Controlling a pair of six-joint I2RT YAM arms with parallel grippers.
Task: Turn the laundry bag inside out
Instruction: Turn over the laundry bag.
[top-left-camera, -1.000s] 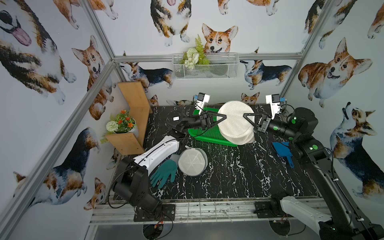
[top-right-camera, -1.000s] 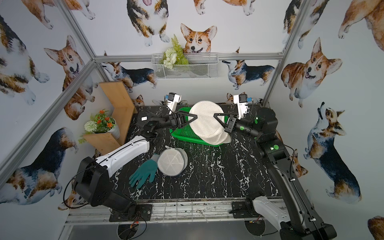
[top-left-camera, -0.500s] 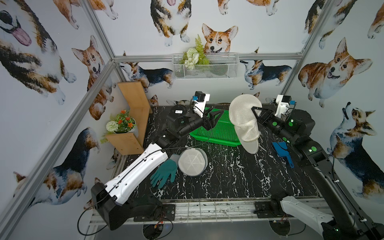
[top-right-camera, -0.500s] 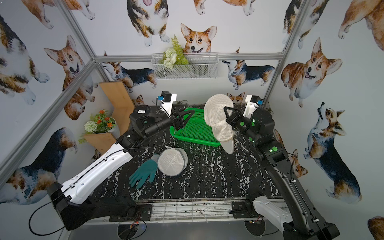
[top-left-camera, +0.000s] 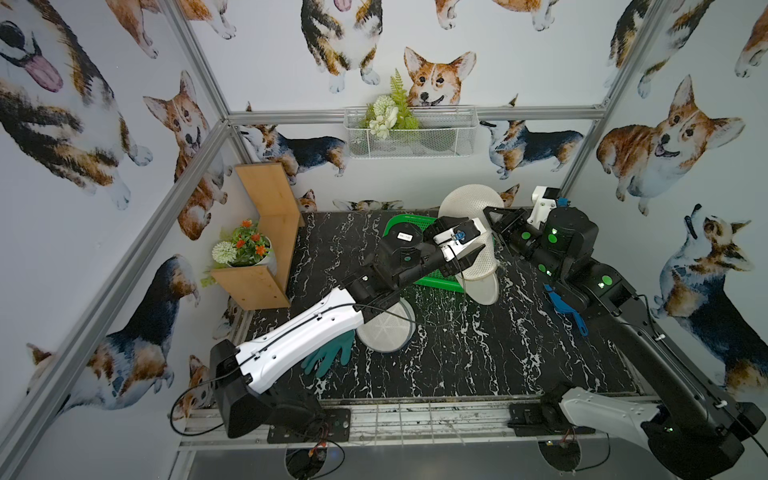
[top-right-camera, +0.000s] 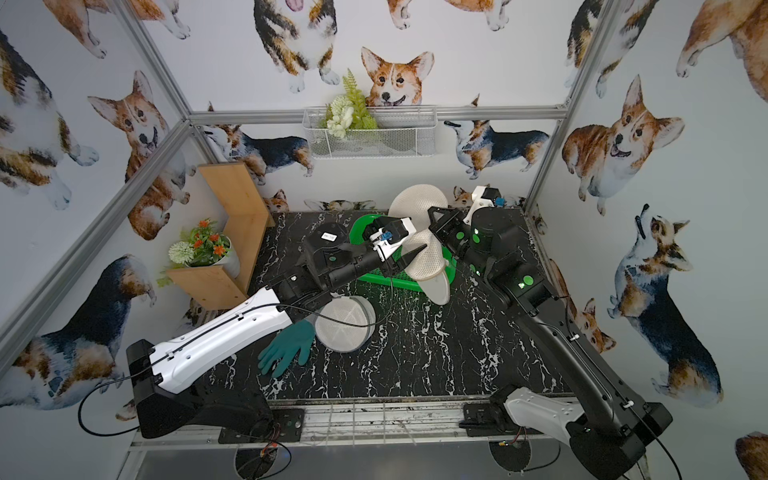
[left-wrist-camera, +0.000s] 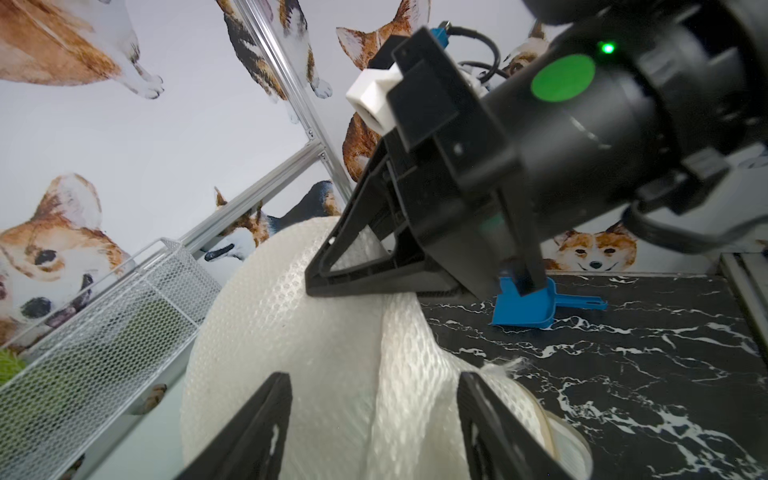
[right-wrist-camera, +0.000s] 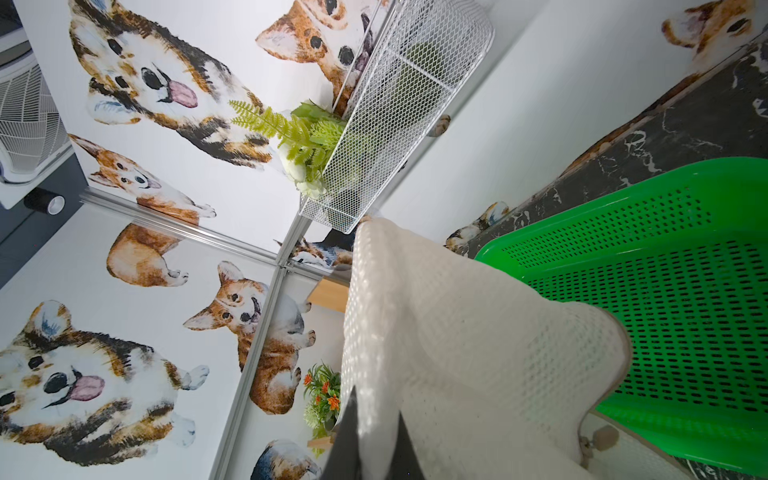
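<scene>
Here, holding the bag (top-left-camera: 471, 201) up by the tray (right-wrist-camera: 665, 174) in the closed right claw (top-left-camera: 490, 214), pinched on the mesh to let it hang free, with the left claw (left-wrist-camera: 374, 378) open around a lower fold, probably for a new grip.

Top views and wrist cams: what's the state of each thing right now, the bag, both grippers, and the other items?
laundry bag, held up, twisted, lower end hanging beside the basket.
right gripper, shut on the laundry bag.
left gripper, open, close against the bag, not clamped.
green basket, resting flat, visible part empty.
round mesh bag, collapsed flat.
green glove, lying flat.
blue scoop, lying flat.
</scene>
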